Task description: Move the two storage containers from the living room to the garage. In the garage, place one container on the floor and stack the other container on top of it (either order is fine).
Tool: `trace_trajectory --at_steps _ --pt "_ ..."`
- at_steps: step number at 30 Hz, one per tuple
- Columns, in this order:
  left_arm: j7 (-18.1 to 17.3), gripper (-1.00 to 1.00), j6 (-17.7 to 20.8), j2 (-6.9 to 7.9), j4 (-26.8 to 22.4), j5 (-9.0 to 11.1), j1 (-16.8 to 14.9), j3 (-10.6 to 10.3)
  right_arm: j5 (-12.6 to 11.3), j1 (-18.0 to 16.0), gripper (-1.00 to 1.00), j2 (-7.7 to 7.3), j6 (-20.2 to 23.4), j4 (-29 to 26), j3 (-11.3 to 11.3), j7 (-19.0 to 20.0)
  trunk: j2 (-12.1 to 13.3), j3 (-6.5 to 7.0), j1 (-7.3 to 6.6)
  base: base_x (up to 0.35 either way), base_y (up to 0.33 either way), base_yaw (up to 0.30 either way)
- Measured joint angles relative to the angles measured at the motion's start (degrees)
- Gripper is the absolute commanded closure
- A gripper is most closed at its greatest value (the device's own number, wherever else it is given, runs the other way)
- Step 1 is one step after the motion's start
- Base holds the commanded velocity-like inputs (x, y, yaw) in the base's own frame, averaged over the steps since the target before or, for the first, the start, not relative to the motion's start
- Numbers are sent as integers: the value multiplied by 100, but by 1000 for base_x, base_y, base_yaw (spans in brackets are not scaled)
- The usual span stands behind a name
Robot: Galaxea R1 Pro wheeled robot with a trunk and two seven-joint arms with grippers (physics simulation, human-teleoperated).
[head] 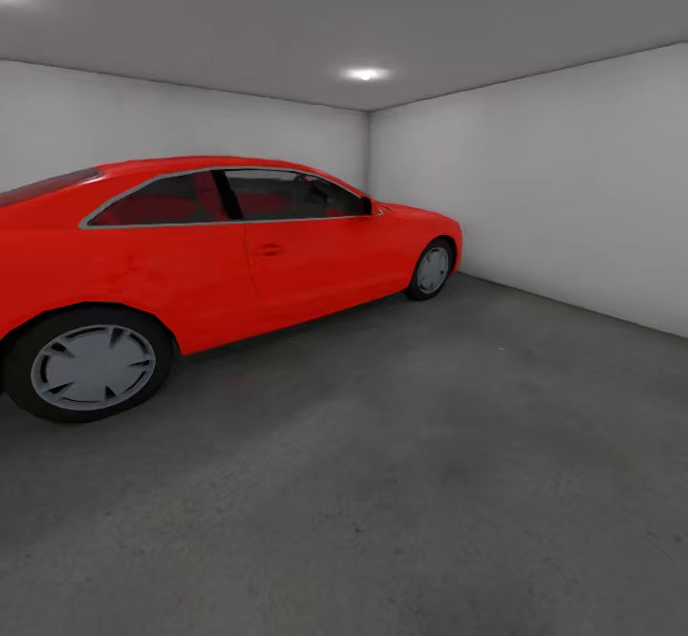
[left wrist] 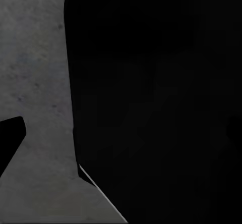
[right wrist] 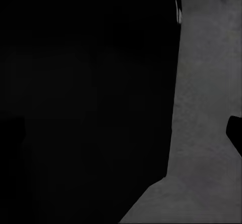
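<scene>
A: Where did the head camera look?

B: Into the garage — red car (head: pixel 191 264) against the white walls (head: pixel 554 197), with bare grey floor (head: pixel 430 464) beside it. I could not say where the storage containers were.

A: And the grippers?

B: Each wrist camera looked past a black mass onto the concrete (left wrist: pixel 35 72) — whether the jaws stood wide or narrow, I couldn't tell.

A: How should the drive have gone?

B: Slowly, I'd judge, well off the car, stopping over open floor for stacking.
</scene>
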Motion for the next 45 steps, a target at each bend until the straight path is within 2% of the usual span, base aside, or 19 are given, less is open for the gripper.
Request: trace_trajectory --at_steps 12,31,45 --pt "16 -100 -157 26 -329 23 -9 40 16 -50 -100 17 -195 -5 24 -8 1 3 0 0 0 0" --pt "14 -100 -161 18 -350 24 -9 49 9 -50 -100 17 -218 -5 28 -8 1 2 0 0 0 -3" --pt "15 -100 -159 17 -352 24 -8 41 16 -49 -100 17 -217 -7 33 -8 1 3 1 0 0 -197"
